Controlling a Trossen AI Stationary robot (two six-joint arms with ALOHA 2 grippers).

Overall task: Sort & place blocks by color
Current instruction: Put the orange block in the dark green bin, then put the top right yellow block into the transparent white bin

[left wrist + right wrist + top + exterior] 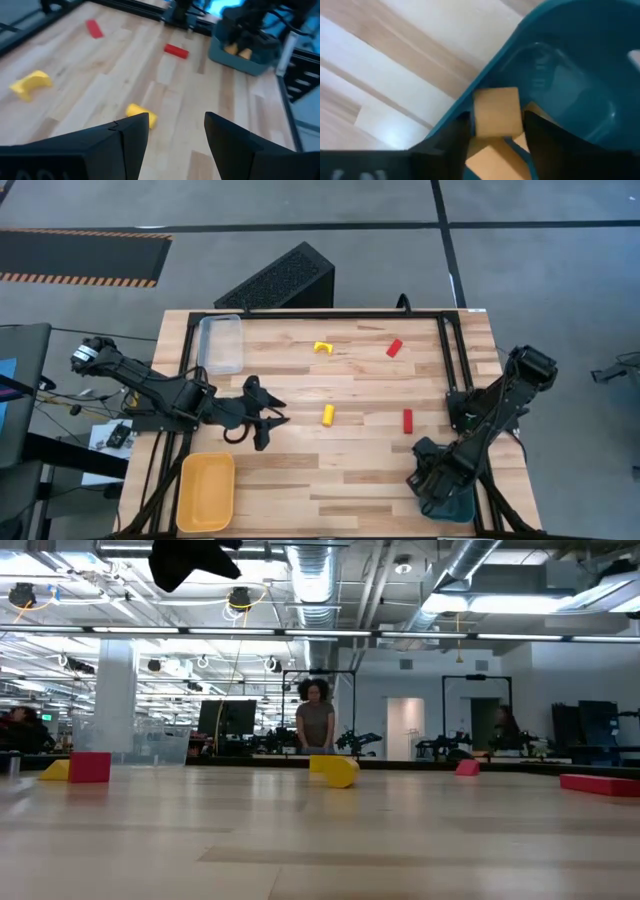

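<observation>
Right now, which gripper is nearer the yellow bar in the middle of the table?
Left. The left gripper hovers part open well above the table, short of the yellow bar, pointing at it. The right gripper is farther off, down over the teal tray at the table's near right corner.

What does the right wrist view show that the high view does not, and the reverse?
Only the right wrist view shows the orange blocks inside the teal tray, one sitting between the right gripper's parted fingers. Only the high view shows the yellow tray, clear tray, left gripper and loose blocks. Both show the teal tray and wooden table.
</observation>
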